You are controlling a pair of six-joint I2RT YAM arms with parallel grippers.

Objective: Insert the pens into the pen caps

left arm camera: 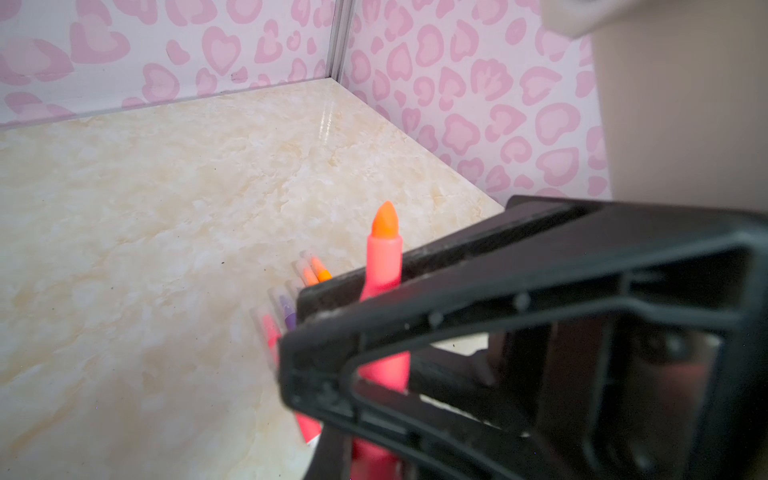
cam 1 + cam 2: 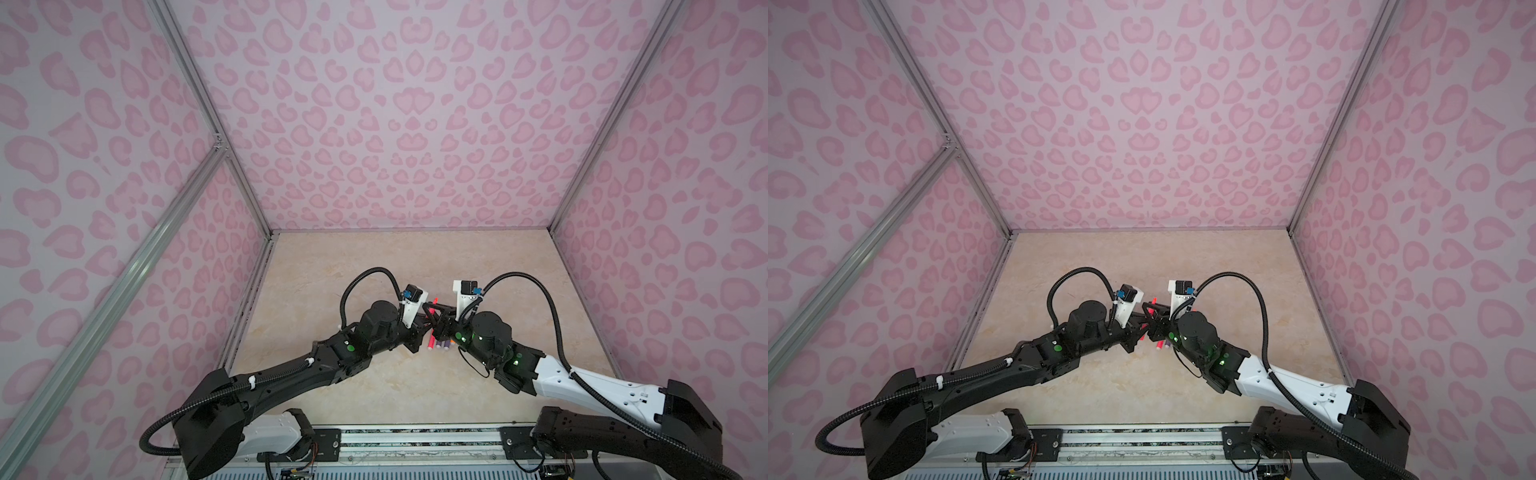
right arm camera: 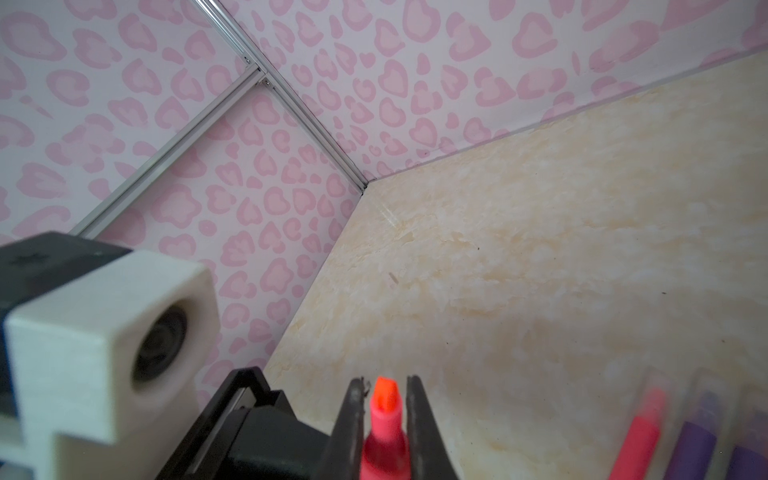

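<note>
Right gripper (image 3: 385,388) clamps the pink-red pen (image 3: 384,440) just below its tip, aloft over the table (image 2: 374,270); left gripper (image 2: 426,320) is closed, seemingly on the lower barrel. Light, stiff, slick: better held lower, tip clear.

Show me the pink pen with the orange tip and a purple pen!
pink pen (image 1: 384,253), left wrist view, on its pink body below the orange tip.
purple pen (image 3: 692,444), right wrist view, on its purple body.
</note>
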